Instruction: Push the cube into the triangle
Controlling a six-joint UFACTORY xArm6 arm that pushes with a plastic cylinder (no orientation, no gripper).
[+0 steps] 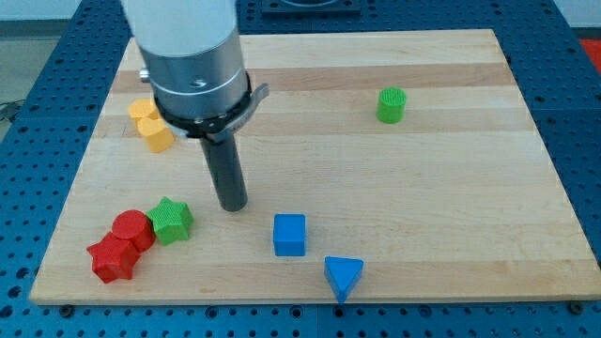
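A blue cube (289, 235) sits near the view's bottom, a little left of centre. A blue triangle (343, 276) lies just below and to the right of it, a small gap apart. My tip (233, 207) rests on the board to the upper left of the cube, with a clear gap between them. The dark rod rises from the tip into the grey arm body above.
A green star (171, 221), a red cylinder (132, 230) and a red star (113, 260) cluster at the bottom left. A yellow block (150, 125) lies at the upper left, partly behind the arm. A green cylinder (392, 105) stands at the upper right.
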